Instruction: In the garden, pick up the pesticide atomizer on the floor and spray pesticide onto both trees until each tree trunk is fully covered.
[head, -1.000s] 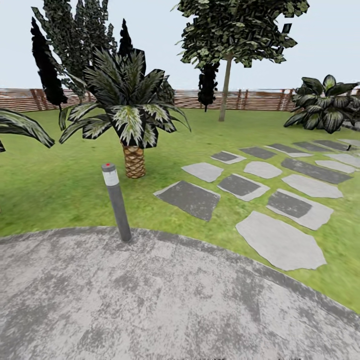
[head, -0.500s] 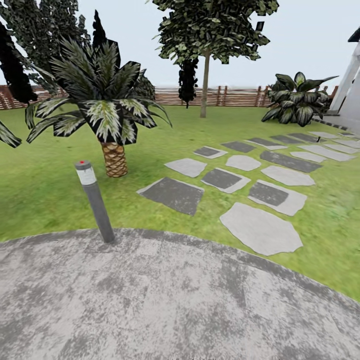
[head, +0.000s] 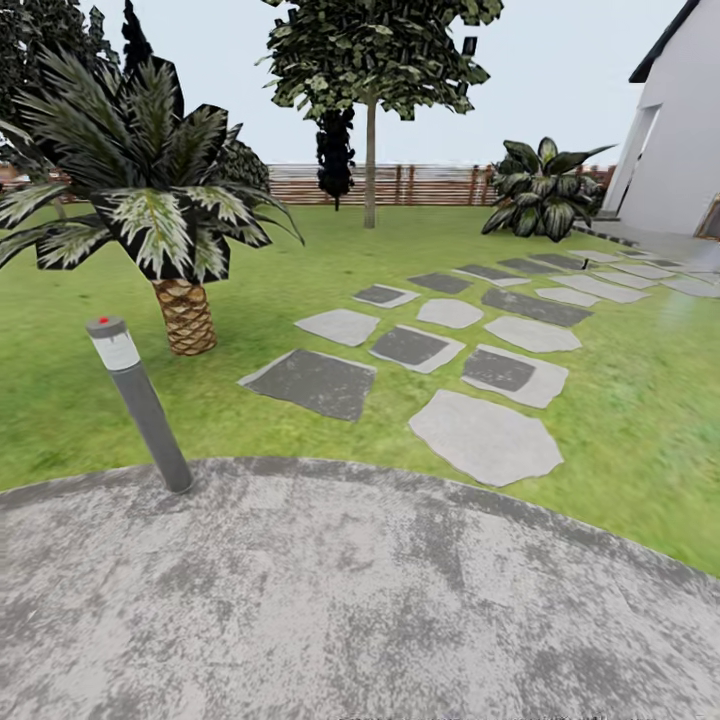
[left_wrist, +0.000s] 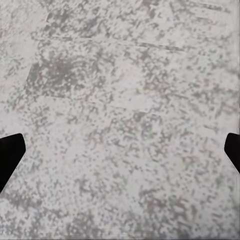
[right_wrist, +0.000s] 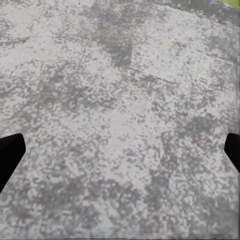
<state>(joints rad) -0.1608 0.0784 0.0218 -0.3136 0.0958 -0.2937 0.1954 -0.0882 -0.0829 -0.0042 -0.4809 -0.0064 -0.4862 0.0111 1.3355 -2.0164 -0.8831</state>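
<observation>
Head view: grey patio (head: 330, 600), bollard light (head: 140, 400), stepping stones (head: 485, 435), short palm (head: 150, 215) on the lawn (head: 620, 420); atomizer's place cannot be told, so handling unjudged. Left wrist: left end effector (left_wrist: 120, 157) spread, empty over paving. Right wrist: right end effector (right_wrist: 120, 157) likewise spread.

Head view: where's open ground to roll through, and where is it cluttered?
Open: the grey patio in front, and lawn right of the stepping stones. Cluttered at left: a bollard light stands at the patio edge, with the short palm just behind it.
</observation>
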